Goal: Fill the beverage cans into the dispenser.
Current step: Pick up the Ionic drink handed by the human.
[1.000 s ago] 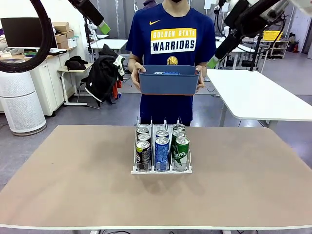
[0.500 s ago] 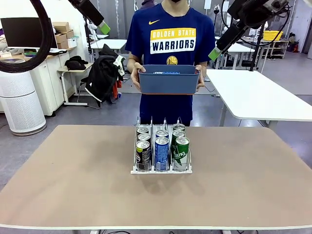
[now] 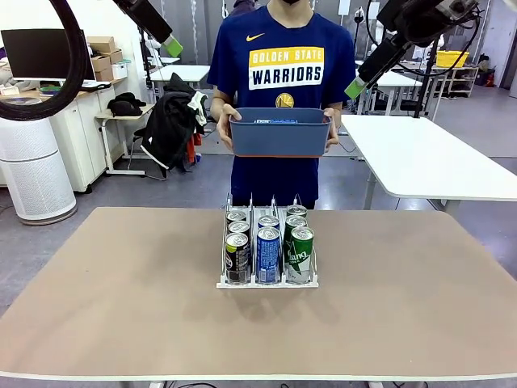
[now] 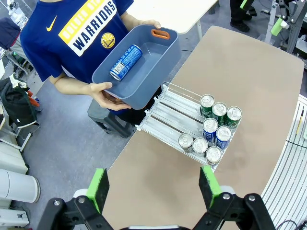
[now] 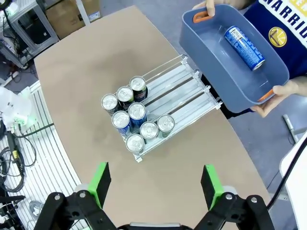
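The dispenser (image 3: pixel 266 283) stands mid-table with several beverage cans in its near end: black ones (image 3: pixel 237 257) in the left lane, blue ones (image 3: pixel 268 253) in the middle, green ones (image 3: pixel 300 254) on the right. Its far half (image 4: pixel 168 108) is bare. One more blue can (image 4: pixel 125 62) lies in a blue-grey bin (image 3: pixel 279 137) that the person holds at chest height beyond the table. My left gripper (image 4: pixel 154 187) hangs open high at the left (image 3: pixel 170 44). My right gripper (image 5: pixel 154 184) is open high at the right (image 3: pixel 355 85). Both are far above the cans.
The tan table (image 3: pixel 121 307) is bare on both sides of the dispenser. A white table (image 3: pixel 428 153) stands behind at the right. A desk, a chair with a black jacket (image 3: pixel 170 125) and a white cylinder (image 3: pixel 32 170) stand at the back left.
My right arm has risen and drawn back a little toward the top right. The person, the bin and the cans have stayed put.
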Motion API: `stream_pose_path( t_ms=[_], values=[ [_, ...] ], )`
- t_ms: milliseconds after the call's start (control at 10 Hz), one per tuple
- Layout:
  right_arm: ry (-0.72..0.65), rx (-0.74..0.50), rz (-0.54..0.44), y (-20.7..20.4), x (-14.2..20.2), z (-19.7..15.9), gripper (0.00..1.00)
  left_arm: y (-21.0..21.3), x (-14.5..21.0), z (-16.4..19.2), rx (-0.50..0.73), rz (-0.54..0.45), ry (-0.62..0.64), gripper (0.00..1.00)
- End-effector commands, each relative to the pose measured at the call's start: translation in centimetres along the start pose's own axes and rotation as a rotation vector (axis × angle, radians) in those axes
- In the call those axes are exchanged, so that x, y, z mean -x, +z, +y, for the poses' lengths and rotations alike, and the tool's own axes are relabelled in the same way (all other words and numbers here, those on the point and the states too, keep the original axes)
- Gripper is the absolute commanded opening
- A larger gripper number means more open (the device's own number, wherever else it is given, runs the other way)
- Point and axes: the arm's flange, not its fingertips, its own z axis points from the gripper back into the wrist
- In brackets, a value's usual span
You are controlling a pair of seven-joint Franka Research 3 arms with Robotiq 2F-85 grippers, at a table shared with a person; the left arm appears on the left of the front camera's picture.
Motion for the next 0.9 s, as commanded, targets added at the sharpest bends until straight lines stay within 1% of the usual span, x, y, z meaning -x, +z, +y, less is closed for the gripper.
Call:
stream_pose_path(
  t_ms=[0,400,600,800],
  values=[
    [0.014,-0.013,-0.049,1.7,-0.4,-2.0,1.00,-0.1,0.2,0.0,-0.001,0.004,0.003,1.00],
    [-0.036,0.028,-0.060,3.7,-1.6,-5.8,1.00,-0.1,0.2,0.0,-0.001,0.004,0.003,1.00],
    [-0.050,0.054,-0.067,3.8,-1.8,-6.9,1.00,-0.1,0.2,0.0,-0.001,0.004,0.003,1.00],
    [-0.059,0.052,-0.069,4.1,-1.8,-7.4,1.00,-0.1,0.2,0.0,-0.001,0.004,0.003,1.00]
  ],
)
